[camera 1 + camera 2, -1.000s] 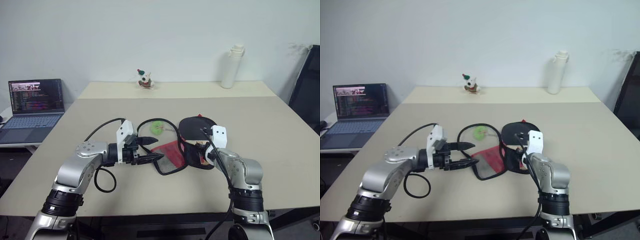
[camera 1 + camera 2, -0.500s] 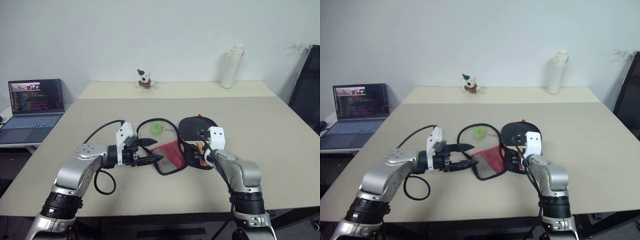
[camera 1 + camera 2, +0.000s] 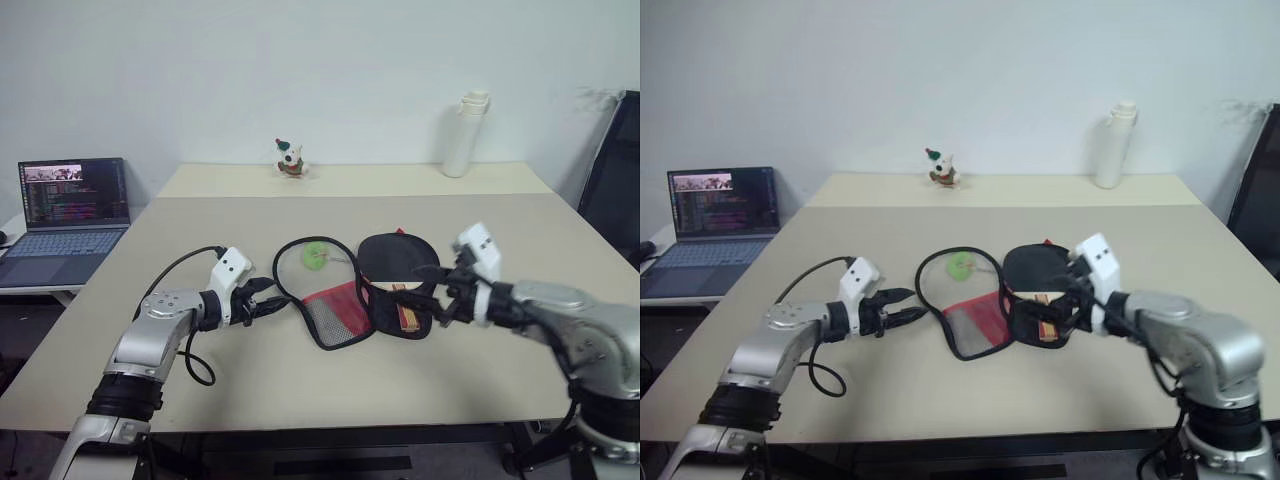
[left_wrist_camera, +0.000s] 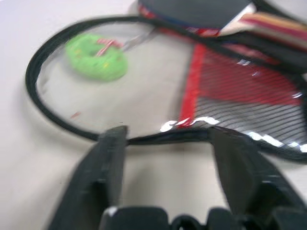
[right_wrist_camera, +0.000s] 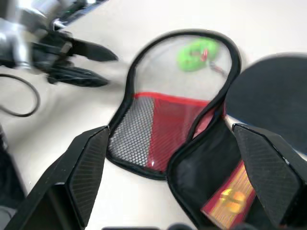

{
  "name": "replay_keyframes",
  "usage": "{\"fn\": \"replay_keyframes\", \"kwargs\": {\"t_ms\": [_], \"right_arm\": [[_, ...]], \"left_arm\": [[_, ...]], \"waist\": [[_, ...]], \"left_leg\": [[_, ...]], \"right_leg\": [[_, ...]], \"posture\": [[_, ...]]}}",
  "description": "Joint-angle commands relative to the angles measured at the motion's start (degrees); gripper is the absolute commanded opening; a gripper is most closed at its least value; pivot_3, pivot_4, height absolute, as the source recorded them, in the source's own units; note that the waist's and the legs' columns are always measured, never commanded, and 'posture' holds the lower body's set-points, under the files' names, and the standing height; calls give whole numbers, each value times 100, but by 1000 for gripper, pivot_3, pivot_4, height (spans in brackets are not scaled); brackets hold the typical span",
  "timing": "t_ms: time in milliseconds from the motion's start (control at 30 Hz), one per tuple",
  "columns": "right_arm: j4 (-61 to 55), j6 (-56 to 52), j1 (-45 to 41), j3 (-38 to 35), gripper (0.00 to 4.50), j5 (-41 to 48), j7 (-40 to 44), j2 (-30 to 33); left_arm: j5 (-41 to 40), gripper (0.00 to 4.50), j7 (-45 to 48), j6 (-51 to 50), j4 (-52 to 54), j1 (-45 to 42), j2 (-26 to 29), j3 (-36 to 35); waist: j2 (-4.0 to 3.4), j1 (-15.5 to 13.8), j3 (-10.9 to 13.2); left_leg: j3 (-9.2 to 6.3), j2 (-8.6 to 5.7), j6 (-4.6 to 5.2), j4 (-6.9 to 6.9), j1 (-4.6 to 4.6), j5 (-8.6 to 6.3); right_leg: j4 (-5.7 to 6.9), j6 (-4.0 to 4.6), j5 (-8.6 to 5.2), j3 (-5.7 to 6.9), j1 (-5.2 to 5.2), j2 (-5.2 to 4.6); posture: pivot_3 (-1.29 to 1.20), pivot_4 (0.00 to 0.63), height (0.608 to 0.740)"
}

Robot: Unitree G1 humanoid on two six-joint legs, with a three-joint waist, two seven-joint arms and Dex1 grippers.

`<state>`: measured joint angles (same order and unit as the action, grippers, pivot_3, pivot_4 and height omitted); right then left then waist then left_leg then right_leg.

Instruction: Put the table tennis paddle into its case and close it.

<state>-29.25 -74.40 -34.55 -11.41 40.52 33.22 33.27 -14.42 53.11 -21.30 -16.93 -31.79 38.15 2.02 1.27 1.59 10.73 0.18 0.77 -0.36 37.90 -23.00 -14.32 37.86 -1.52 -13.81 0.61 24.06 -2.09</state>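
The case [image 3: 337, 312] lies open on the table, its red and mesh flap spread to the left and its black part [image 3: 392, 320] to the right. The table tennis paddle's black blade [image 3: 393, 257] rests at the case's far end, and its wooden handle [image 5: 229, 201] lies inside the black part. The flap's black rim [image 3: 288, 262] loops around a green ring [image 3: 316, 256]. My left gripper [image 3: 264, 300] is open just left of the flap's edge, apart from it, with nothing between its fingers [image 4: 109, 158]. My right gripper [image 3: 440, 288] hovers wide open above the case's right side.
A laptop [image 3: 70, 205] sits on a side table to the left. At the table's far edge stand a white bottle [image 3: 465, 133] and a small toy figure [image 3: 290, 158]. A black chair [image 3: 615, 180] is at the right.
My right gripper rose off the case, swung out to the right and opened wider. My left gripper drew back to the left, away from the mesh flap, with its fingers closer together.
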Motion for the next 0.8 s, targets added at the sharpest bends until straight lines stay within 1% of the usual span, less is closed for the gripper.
{"fn": "replay_keyframes", "kwargs": {"t_ms": [33,167,200,367,500,567,667,800], "right_arm": [[-140,110,-163,-214,4500,249,175,301],[-124,177,-125,-220,4500,260,91,444],[-138,182,-98,-227,4500,266,82,458],[-218,212,16,-231,4500,336,45,515],[-174,311,62,-186,4500,326,46,558],[-155,355,85,-169,4500,324,48,577],[-122,414,137,-175,4500,313,53,624],[-105,469,241,-229,4500,308,102,781]], "left_arm": [[224,1675,18,285,-452,-258,-15,26],[490,284,33,447,-904,-420,-103,191],[541,45,-18,456,-1012,-467,-152,212],[811,45,-280,696,-1701,-773,-526,298],[876,45,-472,923,-2296,-1147,-1070,291],[919,45,-476,1032,-2471,-1299,-1244,314],[996,45,-379,1204,-2758,-1663,-1468,357],[1092,45,-396,1555,-3445,-2294,-1761,342]], "waist": [[2,0,-1],[3,-9,0],[3,-9,0],[5,-29,1],[7,-96,-1],[8,-151,-1],[10,-177,-1],[14,-172,1]], "left_leg": [[0,1,0,-2,0,0],[-1,-1,0,-3,-5,0],[1,-2,0,-3,-6,0],[1,-6,0,3,-7,0],[-1,-7,0,7,-6,0],[1,-8,0,8,-6,0],[0,-10,0,8,-9,0],[-1,-12,0,9,-19,0]], "right_leg": [[-4,0,0,1,0,1],[-5,0,0,-1,2,-2],[-7,0,1,-1,1,-4],[-6,10,9,0,0,-10],[-2,-3,2,2,-2,-10],[-2,-4,3,1,-3,-10],[-5,-2,5,2,-3,-10],[-12,3,12,5,1,-10]], "posture": [[0,150,740],[0,150,740],[0,150,740],[0,150,740],[0,150,740],[0,150,740],[0,150,740],[0,150,740]]}}
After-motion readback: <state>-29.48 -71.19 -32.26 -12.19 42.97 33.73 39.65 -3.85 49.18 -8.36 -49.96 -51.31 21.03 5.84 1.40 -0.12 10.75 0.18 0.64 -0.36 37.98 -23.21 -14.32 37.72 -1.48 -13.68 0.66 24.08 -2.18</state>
